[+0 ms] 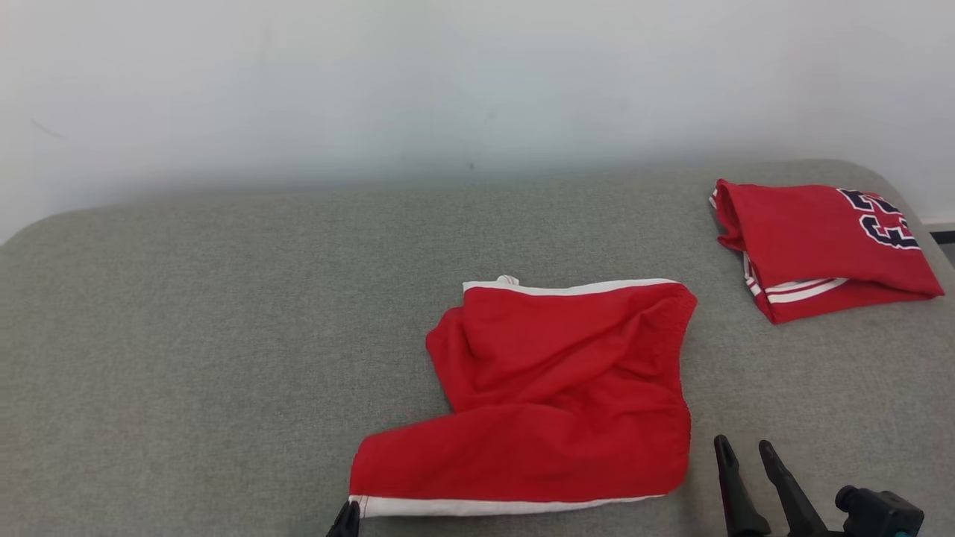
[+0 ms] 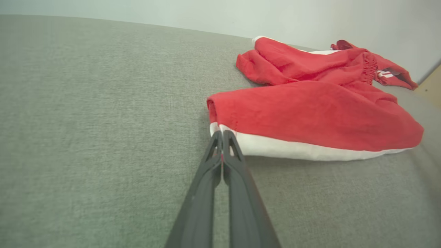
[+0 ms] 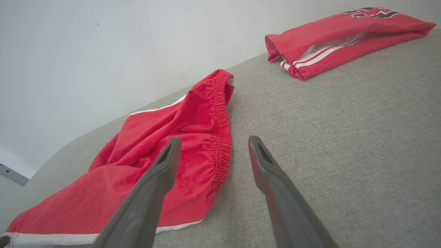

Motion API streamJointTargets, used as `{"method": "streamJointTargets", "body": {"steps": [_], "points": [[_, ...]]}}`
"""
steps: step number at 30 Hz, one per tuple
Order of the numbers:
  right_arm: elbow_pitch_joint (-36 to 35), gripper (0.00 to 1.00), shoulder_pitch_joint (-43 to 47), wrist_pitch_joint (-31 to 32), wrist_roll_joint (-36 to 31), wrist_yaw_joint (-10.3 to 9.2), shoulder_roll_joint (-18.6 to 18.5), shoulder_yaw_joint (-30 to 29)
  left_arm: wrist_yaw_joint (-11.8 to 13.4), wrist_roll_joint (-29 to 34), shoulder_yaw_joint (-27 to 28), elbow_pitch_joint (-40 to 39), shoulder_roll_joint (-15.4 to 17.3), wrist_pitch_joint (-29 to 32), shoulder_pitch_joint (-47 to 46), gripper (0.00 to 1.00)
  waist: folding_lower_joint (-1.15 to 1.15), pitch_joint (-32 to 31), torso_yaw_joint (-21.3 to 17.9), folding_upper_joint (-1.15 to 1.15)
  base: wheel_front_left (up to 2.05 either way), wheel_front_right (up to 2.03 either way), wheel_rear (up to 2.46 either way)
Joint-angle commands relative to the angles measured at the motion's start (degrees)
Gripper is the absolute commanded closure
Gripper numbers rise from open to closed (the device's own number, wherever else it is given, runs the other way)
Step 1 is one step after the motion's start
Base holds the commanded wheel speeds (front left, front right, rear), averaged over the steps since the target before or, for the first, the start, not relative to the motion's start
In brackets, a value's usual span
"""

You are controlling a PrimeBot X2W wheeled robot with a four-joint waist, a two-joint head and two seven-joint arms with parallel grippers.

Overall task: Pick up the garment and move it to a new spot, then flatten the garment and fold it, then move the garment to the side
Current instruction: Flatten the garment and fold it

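Red shorts' (image 1: 559,403) hem (image 2: 310,150) is pinched in the left end effector (image 2: 222,137); right end effector (image 3: 213,138) stands open.

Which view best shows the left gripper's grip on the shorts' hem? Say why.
The left wrist view: the left gripper is shut on the corner of the red shorts' white hem, close up. The head view catches its tips at the bottom edge; the right wrist view puts that corner far lower left.

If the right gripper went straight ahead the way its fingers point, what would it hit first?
Probably the elastic waistband of the crumpled red shorts with white trim, lying just ahead of the open right gripper; it might instead skim the grey fabric surface beside them. Depth is unclear.
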Motion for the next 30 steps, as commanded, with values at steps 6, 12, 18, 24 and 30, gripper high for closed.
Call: {"method": "streamJointTargets", "body": {"steps": [6, 12, 18, 24, 30], "points": [[0.19, 0.0, 0.87, -0.72, 0.7, -0.14, 0.56, -0.21, -0.45, 2.02, 3.0, -8.06, 0.55, -0.16, 7.53, 1.0, 0.0, -0.48, 2.42, 0.0, 0.0, 0.0, 0.0], [0.52, 0.0, 1.02, -0.98, 1.15, -0.14, 0.2, -0.41, -0.9, 2.84, 0.92, -12.36, 0.9, -0.16, 13.55, 1.0, 0.0, 0.08, 3.36, 0.0, 0.0, 0.0, 0.0], [1.28, 0.0, 0.21, -1.36, 1.42, -0.14, -0.08, -0.51, -0.83, 1.97, 0.11, -11.74, 0.77, -0.16, 16.13, 1.0, 0.0, 0.58, 3.23, 0.0, 0.0, 0.0, 0.0], [2.24, 0.0, -0.16, -1.66, 1.57, -0.14, -0.14, -0.48, -0.89, 2.36, -0.01, -12.6, 1.34, -0.16, 12.1, 1.0, 0.0, 0.4, 2.98, 0.0, 0.0, 0.0, 0.0], [2.82, 0.0, -1.57, -1.03, 0.92, -0.14, -0.19, 0.27, -0.9, 1.33, -0.94, -9.8, 3.41, -0.16, 4.77, 1.0, 0.0, 0.59, 1.98, 0.0, 0.0, 0.0, 0.0]]}}
